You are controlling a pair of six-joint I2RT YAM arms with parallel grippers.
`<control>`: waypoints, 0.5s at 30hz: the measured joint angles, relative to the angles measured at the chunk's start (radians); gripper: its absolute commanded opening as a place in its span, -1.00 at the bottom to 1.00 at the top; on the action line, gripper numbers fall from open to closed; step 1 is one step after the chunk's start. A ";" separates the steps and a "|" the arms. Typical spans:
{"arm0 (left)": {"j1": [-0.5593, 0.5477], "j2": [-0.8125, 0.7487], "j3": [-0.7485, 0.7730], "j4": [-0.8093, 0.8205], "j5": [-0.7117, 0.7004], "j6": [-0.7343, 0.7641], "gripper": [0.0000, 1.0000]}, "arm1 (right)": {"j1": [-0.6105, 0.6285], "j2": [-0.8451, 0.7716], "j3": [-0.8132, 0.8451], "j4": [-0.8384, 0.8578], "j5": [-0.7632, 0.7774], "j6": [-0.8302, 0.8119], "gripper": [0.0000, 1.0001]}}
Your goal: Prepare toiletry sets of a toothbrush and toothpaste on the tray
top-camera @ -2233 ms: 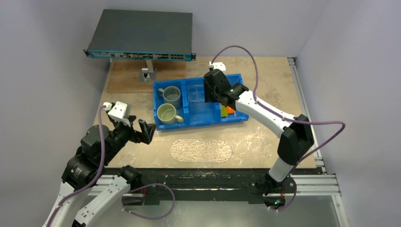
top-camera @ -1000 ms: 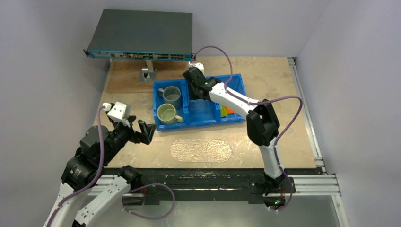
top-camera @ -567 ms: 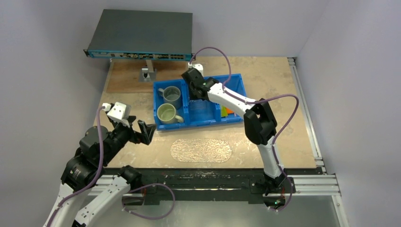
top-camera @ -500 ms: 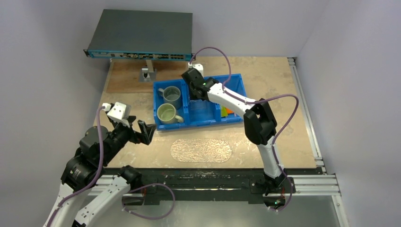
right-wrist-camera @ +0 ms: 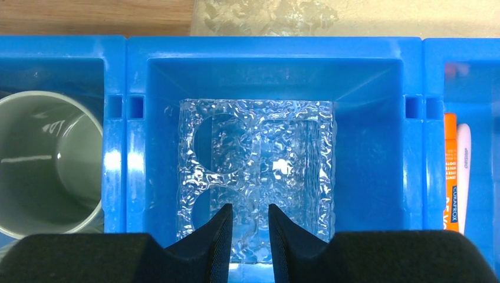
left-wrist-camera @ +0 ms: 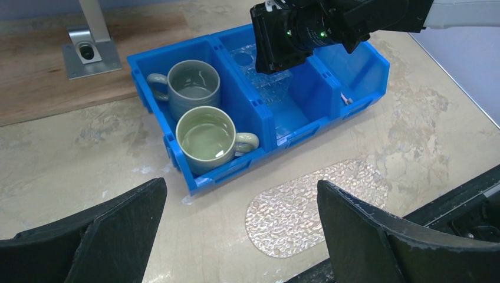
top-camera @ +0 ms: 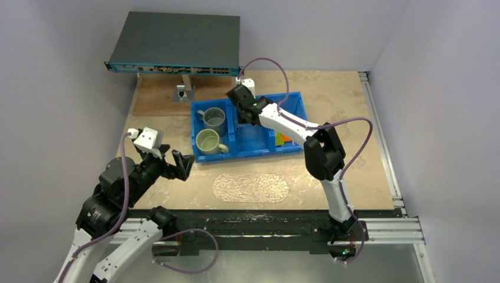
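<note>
The transparent pebbled tray (top-camera: 250, 187) lies flat on the table in front of the blue bin (top-camera: 247, 156), with nothing on it; it also shows in the left wrist view (left-wrist-camera: 318, 206). An orange tube (right-wrist-camera: 451, 171) and a pale toothbrush (right-wrist-camera: 464, 171) lie in the bin's right compartment; a green tube (top-camera: 278, 138) lies beside them. My right gripper (right-wrist-camera: 250, 212) is down in the middle compartment, jaws nearly together on a clear pebbled piece with round holes (right-wrist-camera: 259, 153). My left gripper (left-wrist-camera: 239, 186) hangs wide open and empty over the table, left of the tray.
A grey mug (top-camera: 213, 118) and a pale-green mug (top-camera: 207, 141) stand in the bin's left compartment. A dark network switch (top-camera: 177, 41) sits at the back on a metal stand (top-camera: 184, 91) above a wooden board (top-camera: 159, 97).
My right gripper moved from the bin's right side to the middle compartment and has stayed there for the last second. The left arm has not moved.
</note>
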 measured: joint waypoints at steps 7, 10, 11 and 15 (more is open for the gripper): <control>0.000 0.000 0.000 0.000 0.000 0.000 1.00 | 0.000 0.010 0.000 -0.001 0.005 0.001 -0.43; 0.000 0.000 0.000 0.000 0.000 0.000 1.00 | 0.000 0.019 0.000 0.000 0.005 0.002 -0.50; 0.000 0.000 0.000 0.000 0.000 0.000 1.00 | 0.000 0.023 0.000 -0.001 0.005 0.002 -0.57; 0.000 0.000 0.000 0.000 0.001 0.000 1.00 | 0.000 0.032 0.000 -0.002 0.005 0.004 -0.85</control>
